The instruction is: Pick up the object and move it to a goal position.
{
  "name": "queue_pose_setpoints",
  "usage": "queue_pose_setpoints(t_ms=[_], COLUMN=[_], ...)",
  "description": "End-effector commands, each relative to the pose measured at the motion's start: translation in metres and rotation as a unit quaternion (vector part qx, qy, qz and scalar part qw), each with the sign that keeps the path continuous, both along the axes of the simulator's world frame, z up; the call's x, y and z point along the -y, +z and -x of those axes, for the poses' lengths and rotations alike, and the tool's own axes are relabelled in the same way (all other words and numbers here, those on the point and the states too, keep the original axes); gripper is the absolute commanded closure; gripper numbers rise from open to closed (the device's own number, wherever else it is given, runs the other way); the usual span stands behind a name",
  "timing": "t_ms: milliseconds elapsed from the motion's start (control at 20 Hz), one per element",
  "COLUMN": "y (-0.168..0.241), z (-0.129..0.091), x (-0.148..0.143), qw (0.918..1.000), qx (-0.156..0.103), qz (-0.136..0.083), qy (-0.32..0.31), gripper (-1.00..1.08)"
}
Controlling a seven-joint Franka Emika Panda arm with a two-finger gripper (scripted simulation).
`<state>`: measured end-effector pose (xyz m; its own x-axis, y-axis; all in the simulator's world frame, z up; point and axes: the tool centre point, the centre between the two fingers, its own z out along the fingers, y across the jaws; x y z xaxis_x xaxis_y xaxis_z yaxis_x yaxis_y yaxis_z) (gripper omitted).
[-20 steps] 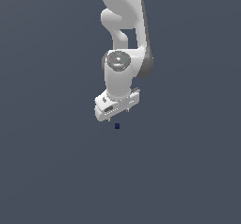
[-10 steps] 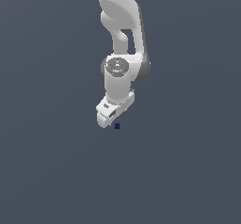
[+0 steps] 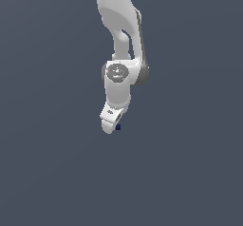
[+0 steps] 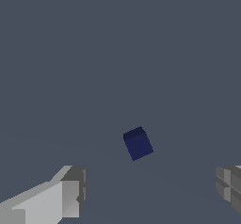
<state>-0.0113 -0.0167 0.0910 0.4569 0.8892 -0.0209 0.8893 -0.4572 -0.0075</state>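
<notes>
The object is a tiny dark navy-blue cube [image 3: 118, 127] resting on the flat grey surface. In the exterior view it sits right beside the lower tip of my white gripper [image 3: 110, 127], partly hidden by it. In the wrist view the cube [image 4: 138, 143] lies a little beyond the line between my two fingertips, which stand wide apart at either side; one finger [image 4: 70, 190] and the other finger [image 4: 229, 183] show. My gripper [image 4: 150, 186] is open and empty, close above the surface.
A uniform grey floor [image 3: 190, 173] fills both views. The white arm [image 3: 121, 35] rises from the gripper toward the exterior view's top. No other objects show.
The arm has lowered and the wrist has turned, so the gripper now hangs narrower and closer to the cube. The cube has not moved.
</notes>
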Motion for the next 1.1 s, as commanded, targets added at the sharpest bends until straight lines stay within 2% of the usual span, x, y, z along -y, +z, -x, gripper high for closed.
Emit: queue_pose_setpoints(t_ms=[0,550,1050], y=[-0.005,-0.022,-0.028], z=[0.0,0.001,0.001], x=[0.0,0.001,0.001], qw=[0.9994,0.987,0.9794], qx=[0.001,0.005,0.006], qz=[-0.001,-0.007,-0.009], qy=[0.035,0.16,0.202], gripper=[-0.92,-0.92,-0.92])
